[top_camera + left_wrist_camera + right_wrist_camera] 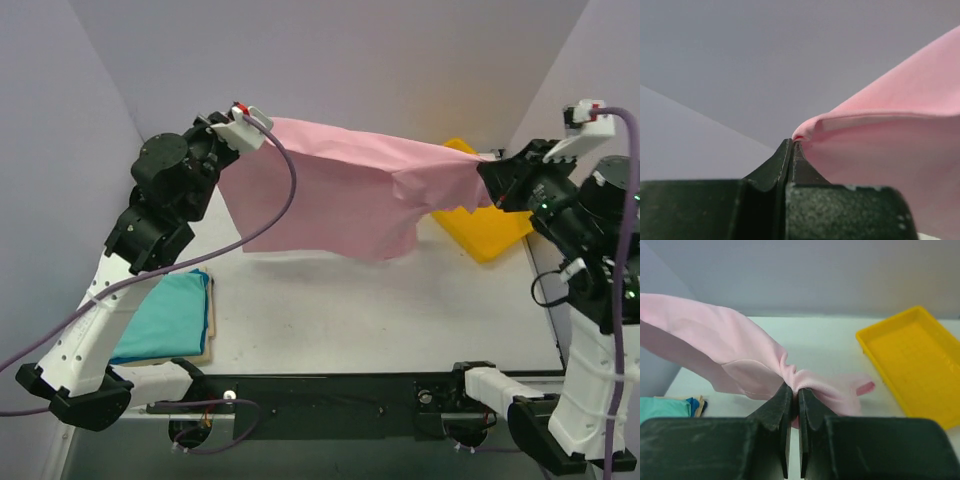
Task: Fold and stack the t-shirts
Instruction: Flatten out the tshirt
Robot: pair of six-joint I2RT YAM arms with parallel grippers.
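A light pink t-shirt [340, 190] hangs stretched in the air between both grippers, above the table. My left gripper [262, 128] is shut on its left edge; in the left wrist view the cloth [890, 150] comes out of the closed tips of the left gripper [792, 142]. My right gripper [488, 180] is shut on a bunched fold at the shirt's right end, where pink cloth [740, 350] is pinched between the tips of the right gripper [794, 389]. A folded teal t-shirt [165, 318] lies on a cream one [207, 345] at the near left.
A rigid yellow tray [490, 228] sits at the far right of the table, partly behind the pink cloth and the right gripper; the tray [920, 360] also shows in the right wrist view. A black rail [320, 400] joins the arm bases along the near edge.
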